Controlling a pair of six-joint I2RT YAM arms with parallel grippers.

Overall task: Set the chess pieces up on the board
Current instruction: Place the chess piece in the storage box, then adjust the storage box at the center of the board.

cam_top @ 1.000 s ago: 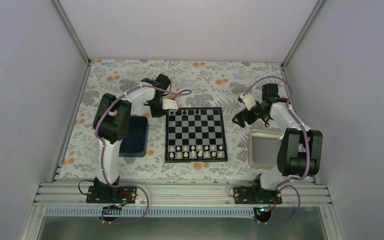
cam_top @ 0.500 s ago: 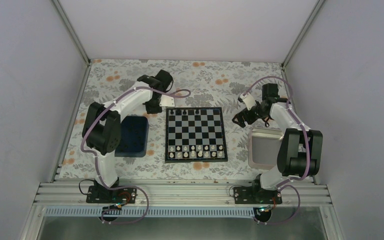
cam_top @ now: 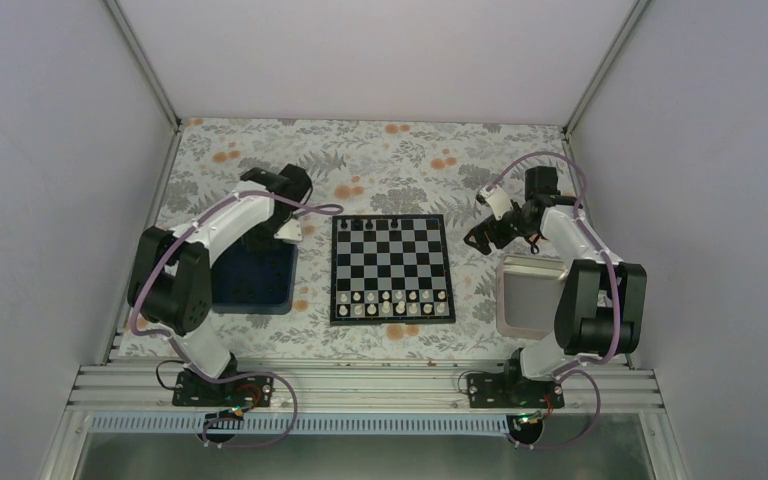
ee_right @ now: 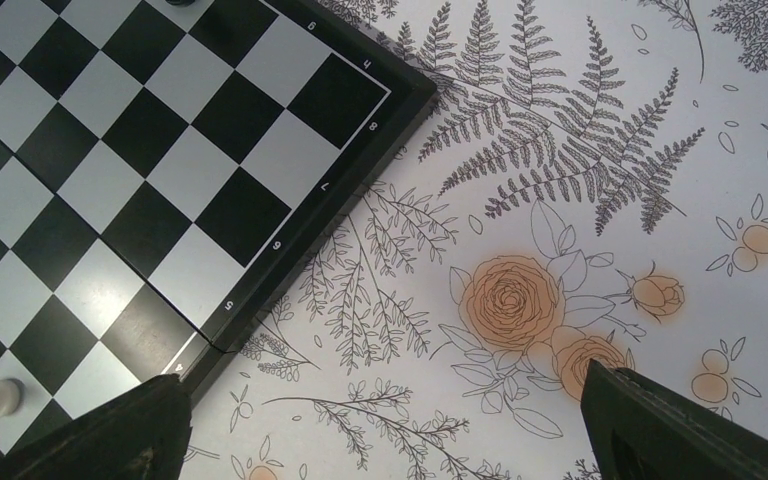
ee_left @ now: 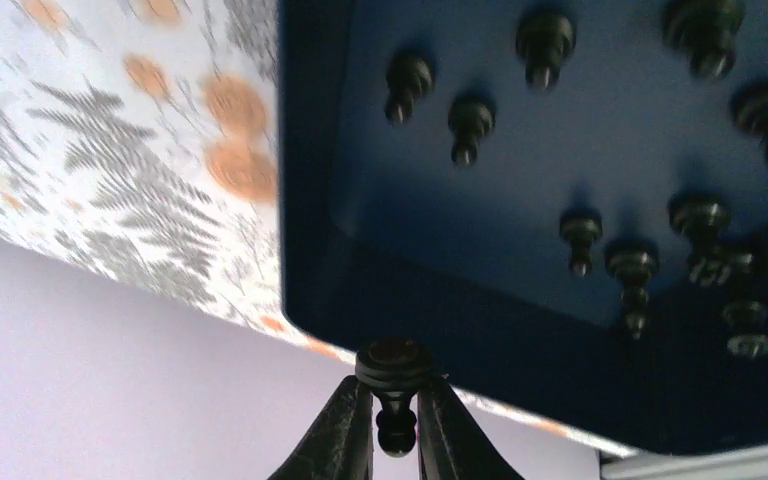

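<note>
The black chess pieces [ee_left: 580,235] mostly lie in the dark blue tray [ee_left: 580,140]; our left gripper [ee_left: 394,425] pinches one black pawn [ee_left: 392,362] by its rim. Next we should release it into the blue tray; our right gripper [ee_right: 390,430] hangs wide open.

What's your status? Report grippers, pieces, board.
Left gripper shut on a black piece, above the blue tray's edge. Right gripper open, empty, beside the board. Few black pieces on board's far row; more in tray. Nothing in the way.
</note>
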